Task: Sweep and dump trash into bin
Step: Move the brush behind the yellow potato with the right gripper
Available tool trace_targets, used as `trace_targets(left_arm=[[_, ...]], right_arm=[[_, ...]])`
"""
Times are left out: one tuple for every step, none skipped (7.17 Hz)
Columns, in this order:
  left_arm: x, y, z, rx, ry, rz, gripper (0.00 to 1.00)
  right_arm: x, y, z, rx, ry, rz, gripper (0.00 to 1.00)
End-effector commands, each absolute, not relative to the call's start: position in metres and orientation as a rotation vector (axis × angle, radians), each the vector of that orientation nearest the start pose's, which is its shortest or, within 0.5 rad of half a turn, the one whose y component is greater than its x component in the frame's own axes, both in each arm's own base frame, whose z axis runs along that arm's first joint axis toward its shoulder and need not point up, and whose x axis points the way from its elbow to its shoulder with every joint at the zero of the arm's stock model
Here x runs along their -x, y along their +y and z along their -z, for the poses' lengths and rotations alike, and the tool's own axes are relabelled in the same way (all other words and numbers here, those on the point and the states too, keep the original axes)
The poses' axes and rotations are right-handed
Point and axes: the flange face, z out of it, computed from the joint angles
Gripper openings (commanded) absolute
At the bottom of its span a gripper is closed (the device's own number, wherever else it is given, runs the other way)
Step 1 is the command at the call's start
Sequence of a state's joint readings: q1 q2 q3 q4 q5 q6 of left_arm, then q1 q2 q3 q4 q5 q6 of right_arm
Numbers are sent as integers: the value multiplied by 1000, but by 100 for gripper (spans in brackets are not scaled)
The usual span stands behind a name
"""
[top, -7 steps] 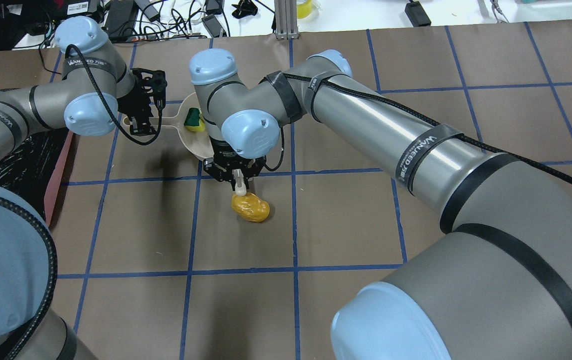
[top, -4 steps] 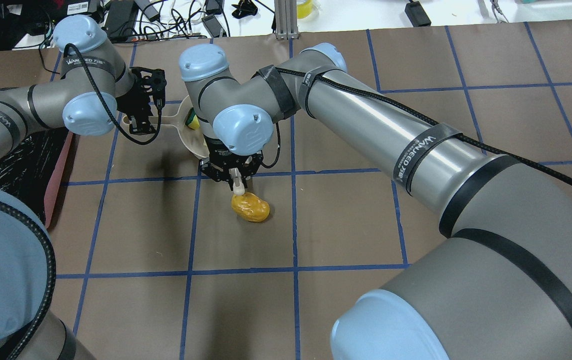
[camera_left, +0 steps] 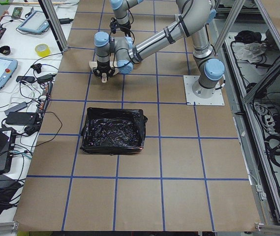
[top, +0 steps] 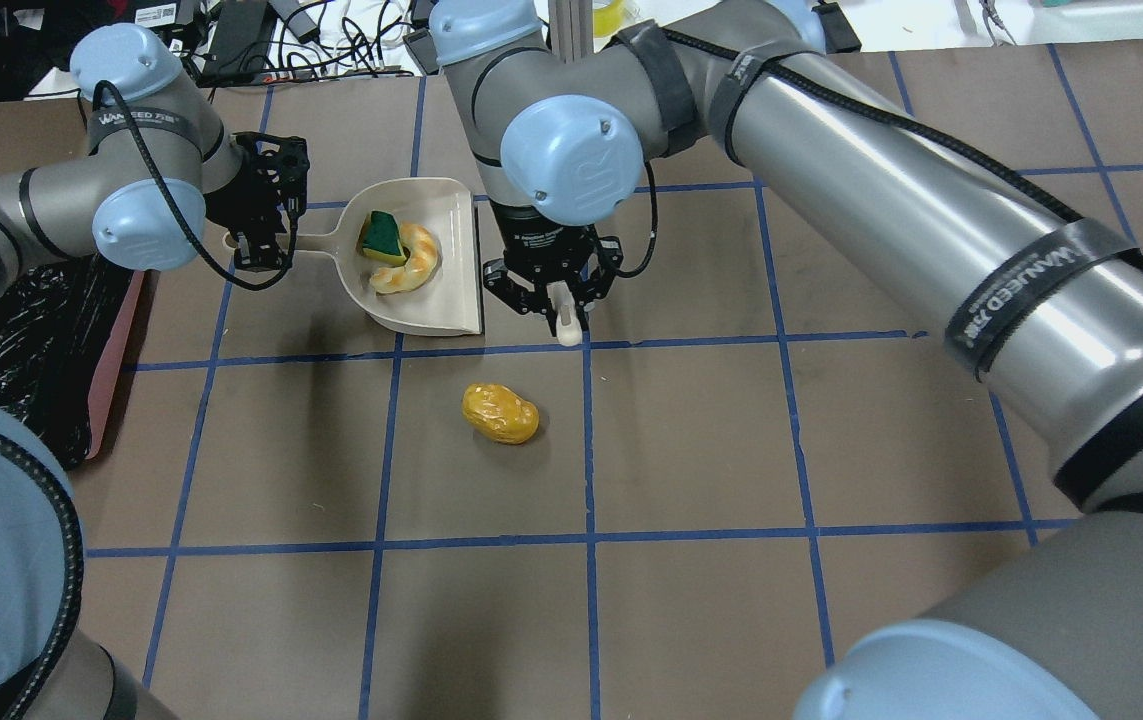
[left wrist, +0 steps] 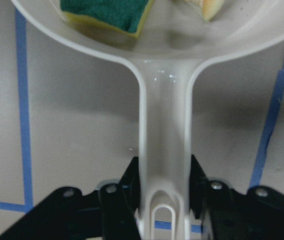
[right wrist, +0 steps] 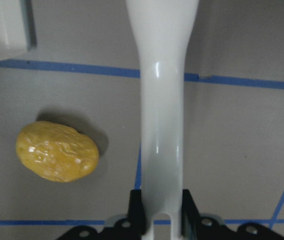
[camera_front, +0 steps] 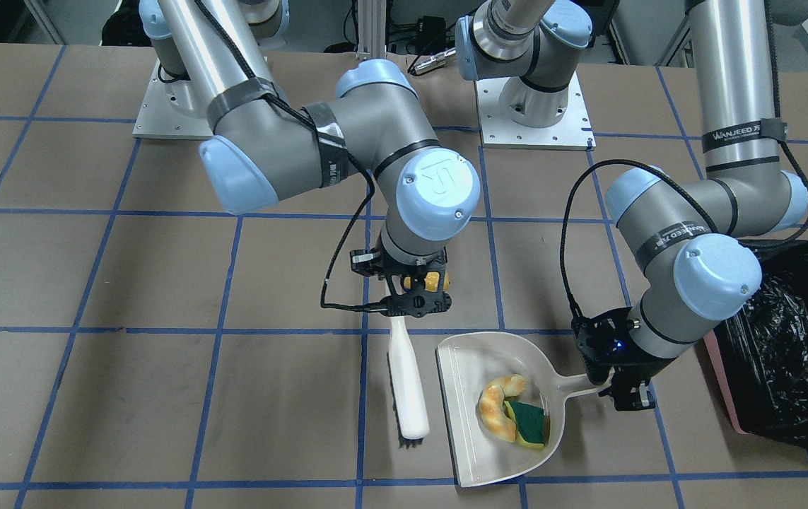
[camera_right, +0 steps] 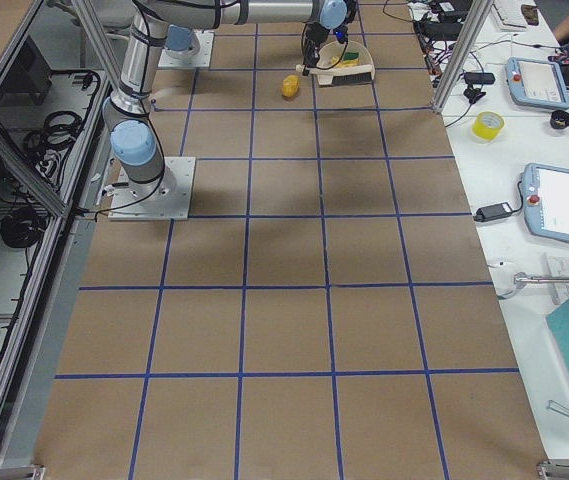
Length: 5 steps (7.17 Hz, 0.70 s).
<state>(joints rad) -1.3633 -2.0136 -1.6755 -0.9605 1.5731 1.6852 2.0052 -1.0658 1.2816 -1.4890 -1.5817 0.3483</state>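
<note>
The yellow-orange potato lump lies on the table, apart from the dustpan, and also shows in the right wrist view. The croissant piece and the yellow-and-green sponge lie inside the beige dustpan. My left gripper is shut on the dustpan's handle. My right gripper is shut on the handle of the beige brush, which is held up in the air beside the dustpan's open edge. The pink bin with its black bag stands to the left, by my left arm.
The table is brown paper with a grid of blue tape lines. Cables and chargers lie beyond the table's far edge. The bin's pink rim stands close to my left wrist.
My right arm has moved away from me and to the right with the brush, uncovering the dustpan. My left gripper and the dustpan shifted slightly left. The potato has not moved.
</note>
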Motion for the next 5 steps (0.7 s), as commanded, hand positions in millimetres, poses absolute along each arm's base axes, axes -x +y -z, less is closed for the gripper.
trace_targets(left_arm=[[-32, -595, -239, -2197, 2225, 4, 0], [-43, -576, -241, -2229, 2206, -6, 0], [-37, -552, -241, -2249, 2204, -19, 0], [-31, -534, -245, -2246, 2198, -39, 0], [-26, -521, -249, -2235, 2197, -59, 0]], right_arm=[[-363, -486, -328, 53, 3256, -561, 0], [-349, -453, -316, -15, 3257, -585, 0], [-340, -417, -303, -101, 3254, -571, 0], [-337, -390, -280, -194, 3239, -591, 0], [-354, -356, -268, -236, 3183, -660, 0]])
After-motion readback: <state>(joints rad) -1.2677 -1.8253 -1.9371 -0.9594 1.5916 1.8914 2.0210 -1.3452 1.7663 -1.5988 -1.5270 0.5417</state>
